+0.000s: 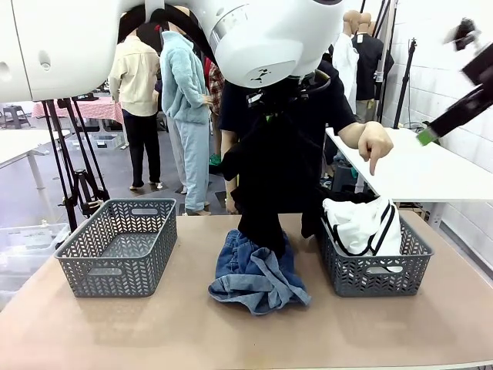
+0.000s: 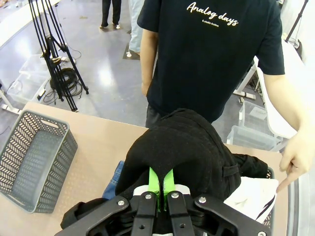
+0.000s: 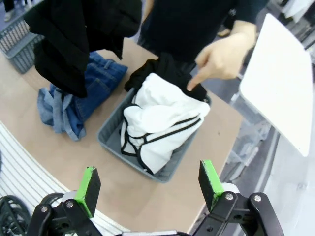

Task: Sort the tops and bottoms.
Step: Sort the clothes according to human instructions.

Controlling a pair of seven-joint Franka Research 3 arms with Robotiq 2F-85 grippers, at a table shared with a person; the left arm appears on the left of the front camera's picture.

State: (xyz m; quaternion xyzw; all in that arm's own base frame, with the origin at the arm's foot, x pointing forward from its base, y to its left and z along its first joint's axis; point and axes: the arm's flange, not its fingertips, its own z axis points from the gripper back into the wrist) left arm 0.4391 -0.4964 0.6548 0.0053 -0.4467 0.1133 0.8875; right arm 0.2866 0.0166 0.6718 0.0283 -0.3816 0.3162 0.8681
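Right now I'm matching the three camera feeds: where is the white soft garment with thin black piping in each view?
Front view: the white soft garment with thin black piping, right of centre, in the right-hand grey lattice plastic basket.
Left wrist view: lower right corner, past the plain black garment.
Right wrist view: centre, in that basket.
Shared landmark: the person's pointing hand, just above it.

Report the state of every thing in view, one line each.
Left gripper: fingers shut on the lifted black garment.
Lifted black garment: hanging over the denim garment.
Denim garment: crumpled on the table.
Right gripper: open, empty.
Right basket: holds the white garment and the other black garment.
Left basket: empty.
Person's hand: pointing down at the right basket.
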